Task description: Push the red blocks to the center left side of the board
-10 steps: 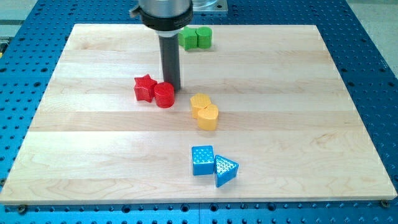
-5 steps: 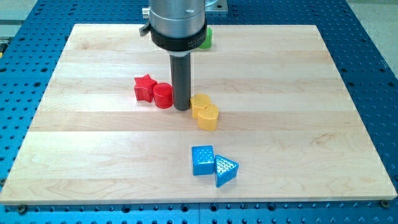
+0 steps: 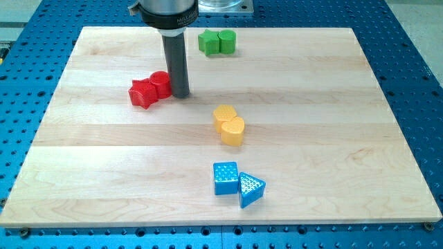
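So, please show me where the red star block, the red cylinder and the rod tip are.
red star block [image 3: 142, 93], camera view, its top face
red cylinder [image 3: 160, 82], camera view, its top face
my tip [image 3: 180, 95], camera view, the rod's lower end

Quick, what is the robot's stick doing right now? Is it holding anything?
My tip: no jaws, holds nothing; it sits against the red cylinder, on the view's right.

Only one trace of lettering anywhere: a short line of small pale characters on the dark collar [image 3: 166, 9] above the rod, at the view's top, too small and blurred to read, possibly a maker's name. No legible text, number, label or sign on the wooden board [image 3: 83, 173], on the red, green, yellow or blue blocks, or on the blue perforated table [image 3: 422, 83] around the board.
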Controlling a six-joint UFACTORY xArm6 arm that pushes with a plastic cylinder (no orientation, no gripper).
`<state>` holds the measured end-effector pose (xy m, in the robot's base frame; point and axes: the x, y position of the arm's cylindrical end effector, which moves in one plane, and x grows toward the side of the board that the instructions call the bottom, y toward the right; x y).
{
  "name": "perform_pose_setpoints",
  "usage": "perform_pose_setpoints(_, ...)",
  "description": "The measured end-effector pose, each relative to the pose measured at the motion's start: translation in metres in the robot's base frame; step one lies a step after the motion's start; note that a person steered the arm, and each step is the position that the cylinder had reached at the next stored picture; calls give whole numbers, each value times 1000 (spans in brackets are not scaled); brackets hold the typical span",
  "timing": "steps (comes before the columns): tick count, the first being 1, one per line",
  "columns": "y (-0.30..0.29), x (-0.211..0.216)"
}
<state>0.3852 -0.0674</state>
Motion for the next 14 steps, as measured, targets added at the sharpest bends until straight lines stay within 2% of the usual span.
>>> perform_pose_setpoints(1,7,-28)
perform_pose_setpoints(2,-19,-34)
perform_pose_setpoints(4,-92,2)
perform_pose_setpoints(6,-59,4)
perform_pose_setpoints(8,-47,38)
perform_pose_setpoints(10,-118,35)
perform_pose_setpoints(11,-127,35)
perform_pose_setpoints(12,-120,36)
perform_pose_setpoints(14,-45,58)
